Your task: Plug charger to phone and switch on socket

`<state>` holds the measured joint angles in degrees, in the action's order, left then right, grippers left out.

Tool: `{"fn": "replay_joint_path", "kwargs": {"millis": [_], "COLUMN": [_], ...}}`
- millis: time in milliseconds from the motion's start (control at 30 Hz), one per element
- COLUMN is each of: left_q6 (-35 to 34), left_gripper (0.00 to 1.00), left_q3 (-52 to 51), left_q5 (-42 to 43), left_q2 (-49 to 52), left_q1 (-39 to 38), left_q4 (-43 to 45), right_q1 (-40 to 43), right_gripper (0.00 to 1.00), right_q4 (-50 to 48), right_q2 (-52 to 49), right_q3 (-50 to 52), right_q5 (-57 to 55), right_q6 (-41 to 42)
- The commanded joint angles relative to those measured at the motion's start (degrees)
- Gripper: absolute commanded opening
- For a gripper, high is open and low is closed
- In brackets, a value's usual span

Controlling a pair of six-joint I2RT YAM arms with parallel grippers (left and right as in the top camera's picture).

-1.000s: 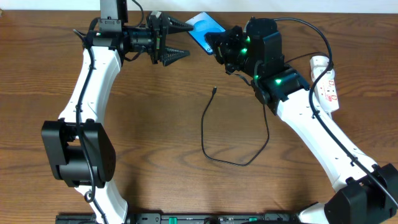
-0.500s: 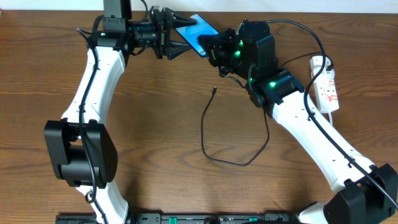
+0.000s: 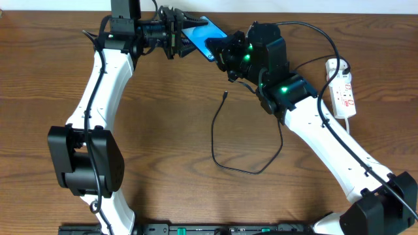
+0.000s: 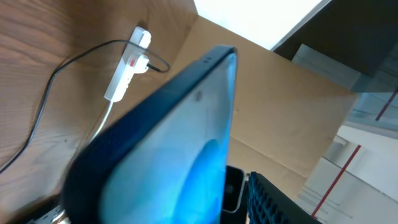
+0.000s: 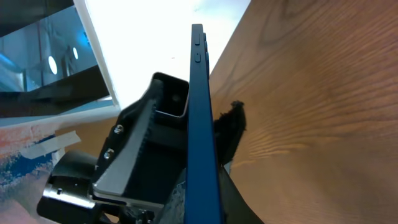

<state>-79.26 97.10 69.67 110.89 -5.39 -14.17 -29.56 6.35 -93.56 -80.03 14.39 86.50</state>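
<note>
The phone, blue screen up and tilted, is held off the table at the top centre. My right gripper is shut on its right end; the right wrist view shows it edge-on between the jaws. My left gripper is open, its fingers straddling the phone's left end. The phone fills the left wrist view, with one ribbed finger beside it. The charger's black cable loops on the table, its plug tip free. The white socket strip lies at the right; it also shows in the left wrist view.
The strip's white cord runs down along my right arm. A black cable arcs from the strip under the right arm. The table's back edge lies just behind the phone.
My left gripper has moved right and toward the back edge until its fingers straddle the phone. My right gripper has carried the phone slightly left toward it.
</note>
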Motion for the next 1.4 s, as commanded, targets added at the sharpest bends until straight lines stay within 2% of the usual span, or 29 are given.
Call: {"fn": "replay_joint_path", "kwargs": {"millis": [0, 467, 767, 1133, 1367], "left_q6": [-2.8, -5.38, -5.81, -8.55, -8.52], "left_gripper": [0.49, 0.28, 0.28, 0.28, 0.26], "left_q3": [0.66, 0.66, 0.66, 0.66, 0.63], "left_q5": [-0.35, -1.9, -1.7, 0.37, 0.37], "left_q2": [-1.49, -1.49, -1.49, -1.49, -1.49], "left_q1": [-0.31, -0.59, -0.59, -0.9, -1.29], "left_q4": [1.51, 1.68, 1.68, 7.08, 7.06], "right_q1": [-0.68, -1.29, -1.29, -1.27, -1.22], "right_gripper": [0.01, 0.02, 0.01, 0.01, 0.01], "right_q4": [-0.59, -0.83, -0.94, -2.86, -3.39], "right_q2": [-0.52, -1.25, -1.25, -1.29, -1.29], "right_q3": [-0.42, -0.42, -0.42, -0.42, -0.42], "right_q5": [-0.76, -0.74, 1.42, 1.68, 2.1], "right_q6": [0.28, 1.4, 8.07, 8.28, 9.05]}}
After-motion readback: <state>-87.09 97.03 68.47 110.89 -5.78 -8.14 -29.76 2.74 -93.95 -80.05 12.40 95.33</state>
